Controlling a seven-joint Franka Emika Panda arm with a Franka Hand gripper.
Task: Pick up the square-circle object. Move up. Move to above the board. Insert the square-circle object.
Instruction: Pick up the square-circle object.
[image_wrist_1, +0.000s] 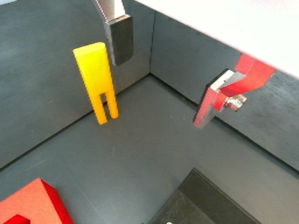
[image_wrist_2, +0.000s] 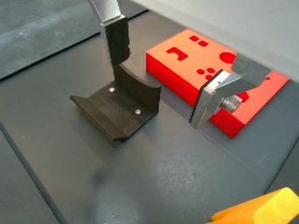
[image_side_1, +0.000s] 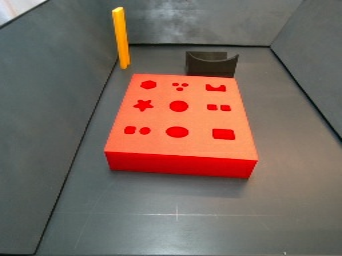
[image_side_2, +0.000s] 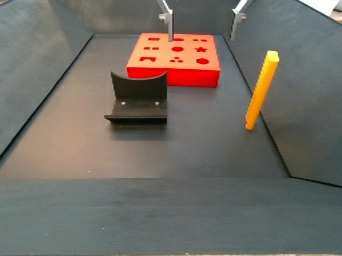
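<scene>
- Two silver fingers (image_wrist_1: 117, 26) of the end effector (image_wrist_1: 176, 57) show in both wrist views, spread wide with nothing between them (one carries a red part with a bolt).
- End effector (image_side_2: 201, 12) sits high at the far end of the enclosure in a side view, only its finger tips in frame, above the board's far edge.
- Square-circle object (image_side_1: 120, 38) stands upright against the side wall, prongs down on the floor, well apart from the end effector; also seen at (image_wrist_1: 97, 83) and (image_side_2: 259, 92).
- Board (image_side_1: 181, 125) lies flat on the dark floor, shaped holes on top (star, circles, squares, ovals); also (image_wrist_2: 187, 57).
- Fixture (image_side_2: 136, 100) stands near the board, apart from it; also (image_wrist_2: 117, 109).
- No readable writing or labels on anything.
</scene>
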